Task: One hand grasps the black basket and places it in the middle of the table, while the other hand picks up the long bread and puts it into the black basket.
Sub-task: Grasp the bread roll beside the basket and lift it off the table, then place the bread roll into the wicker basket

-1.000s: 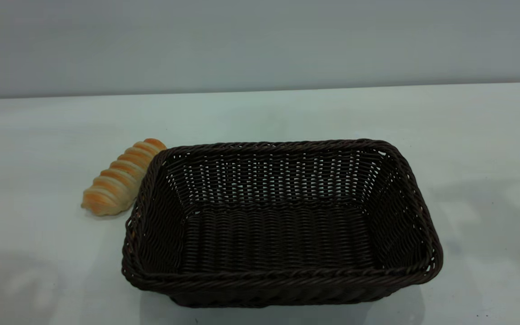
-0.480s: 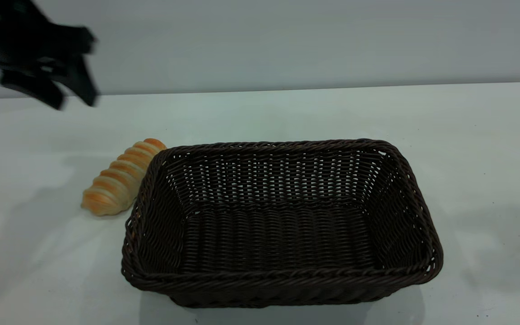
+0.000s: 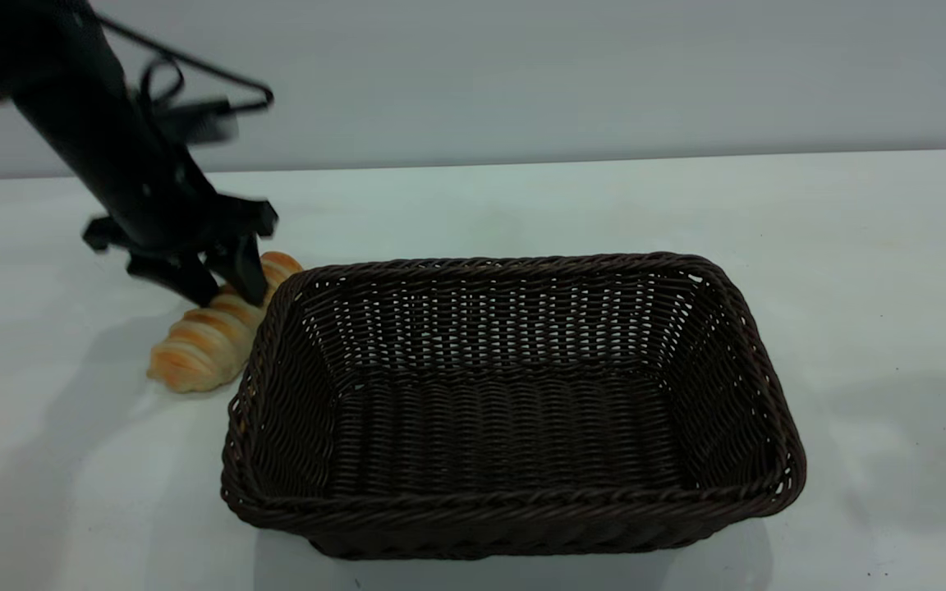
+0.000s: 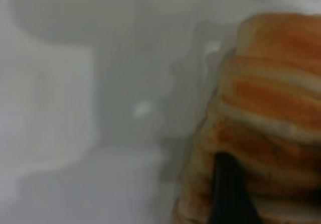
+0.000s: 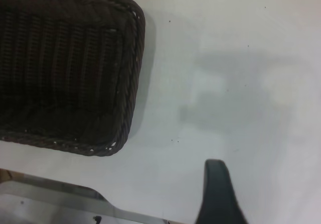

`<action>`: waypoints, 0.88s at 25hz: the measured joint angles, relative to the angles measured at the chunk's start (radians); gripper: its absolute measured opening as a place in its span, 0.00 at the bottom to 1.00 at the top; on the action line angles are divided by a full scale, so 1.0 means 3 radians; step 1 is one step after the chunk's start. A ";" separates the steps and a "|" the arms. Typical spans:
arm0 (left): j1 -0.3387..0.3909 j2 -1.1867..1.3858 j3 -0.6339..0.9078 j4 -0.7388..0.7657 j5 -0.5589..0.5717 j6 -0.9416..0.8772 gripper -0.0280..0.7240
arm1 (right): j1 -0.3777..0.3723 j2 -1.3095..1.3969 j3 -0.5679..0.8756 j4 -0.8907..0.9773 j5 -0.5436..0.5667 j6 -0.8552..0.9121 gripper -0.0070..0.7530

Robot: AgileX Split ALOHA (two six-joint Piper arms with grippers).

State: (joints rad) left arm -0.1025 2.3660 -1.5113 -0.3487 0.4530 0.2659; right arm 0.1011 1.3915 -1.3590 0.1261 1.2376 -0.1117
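Long bread [image 3: 212, 332] lies on the table [image 3: 522, 205] just beside the black basket [image 3: 514, 509] — at the basket's left wall, outside it. Left pincer [image 3: 222, 287] is down over the bread's middle, its 2 fingers spread open, one fingertip [image 4: 228, 194] against the crust. Right pincer [image 5: 215, 194] hangs off the basket's right side — its fingers are parted.

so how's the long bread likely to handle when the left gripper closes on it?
The long bread has a rounded, tapered body, so it may roll or pivot if pinched off-centre. Its spiral ridges probably give the fingers some bite. The left gripper sits near the middle, so neither end should droop much when lifted.
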 joint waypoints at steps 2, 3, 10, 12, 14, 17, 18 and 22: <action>0.0000 0.0029 -0.0032 -0.0010 0.0017 0.0000 0.62 | 0.0000 0.0000 0.0000 0.0000 0.0000 0.0000 0.71; 0.0000 0.0035 -0.0046 -0.0010 0.0041 0.0000 0.56 | 0.0000 0.0000 0.0000 0.0000 0.0000 0.0000 0.71; 0.0007 -0.0211 -0.0282 0.0007 0.0455 0.0008 0.12 | 0.0000 0.0000 0.0000 0.0000 0.0000 0.0000 0.71; 0.0007 -0.0396 -0.0431 -0.0023 0.0580 0.0008 0.11 | 0.0000 0.0000 0.0000 0.0000 0.0000 0.0000 0.71; -0.0004 -0.0604 -0.0551 -0.0155 0.0729 0.0018 0.11 | 0.0000 0.0000 0.0000 0.0000 0.0000 0.0000 0.71; -0.0129 -0.0805 -0.0606 -0.0381 0.0993 0.0279 0.11 | 0.0000 0.0000 0.0000 0.0000 0.0000 0.0000 0.71; -0.0194 -0.0832 -0.0606 -0.0424 0.1104 0.0425 0.11 | 0.0000 0.0000 0.0000 0.0000 0.0000 0.0000 0.71; -0.0574 -0.0814 -0.0606 -0.0519 0.1527 0.0865 0.11 | 0.0000 0.0000 0.0000 -0.0004 0.0000 0.0000 0.71</action>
State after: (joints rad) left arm -0.2746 2.1219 -1.6931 -0.5045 0.9110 0.5254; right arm 0.1011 1.3915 -1.3590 0.1250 1.2376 -0.1117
